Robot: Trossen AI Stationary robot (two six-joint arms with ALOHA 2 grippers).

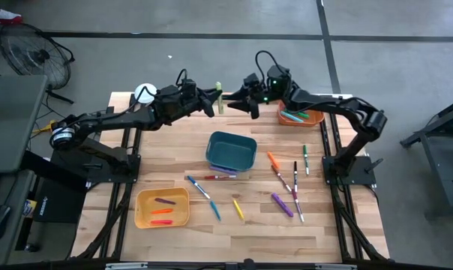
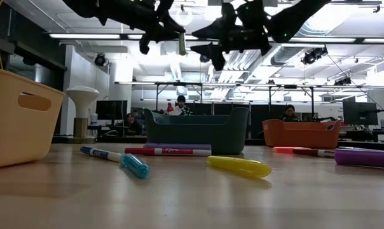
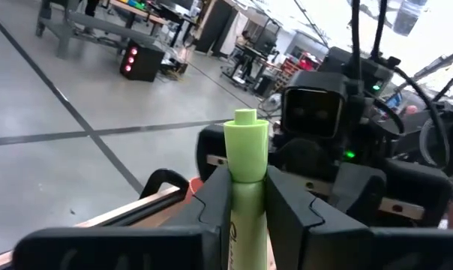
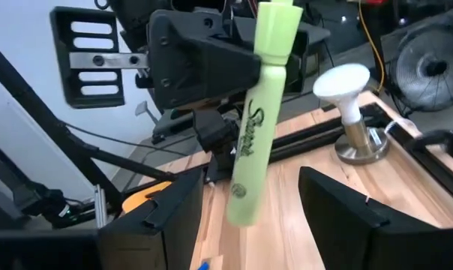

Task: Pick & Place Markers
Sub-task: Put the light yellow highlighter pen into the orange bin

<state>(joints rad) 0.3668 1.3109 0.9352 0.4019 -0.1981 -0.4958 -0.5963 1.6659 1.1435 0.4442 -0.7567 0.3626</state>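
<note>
A light green marker [image 1: 220, 98] stands upright in the air above the table's far edge, held in my left gripper [image 1: 212, 102]. In the right wrist view the green marker [image 4: 259, 112] is tilted. My right gripper [image 4: 253, 196] is open, its fingers just short of the marker's lower end, not yet around it. In the high view my right gripper [image 1: 245, 103] faces the left one from the right. Several more markers [image 1: 285, 186] lie on the table's right and near parts. Others lie in the yellow bin [image 1: 163, 208] and the orange bin [image 1: 301, 115]. My left gripper [image 3: 247, 184] pinches the green marker's barrel [image 3: 247, 196] between its two fingers [image 3: 215, 199], coming roughly level from the table's left and lying across it. The marker's stepped end [image 3: 247, 135] sticks out past the fingertips. The marker is lifted clear of the table, near upright.
A teal bin [image 1: 232, 151] stands mid-table. The yellow bin is near left and the orange bin at the far right corner. A white mushroom-shaped object [image 1: 144, 93] stands at the far left corner. People sit at desks [image 2: 179, 105] beyond the table.
</note>
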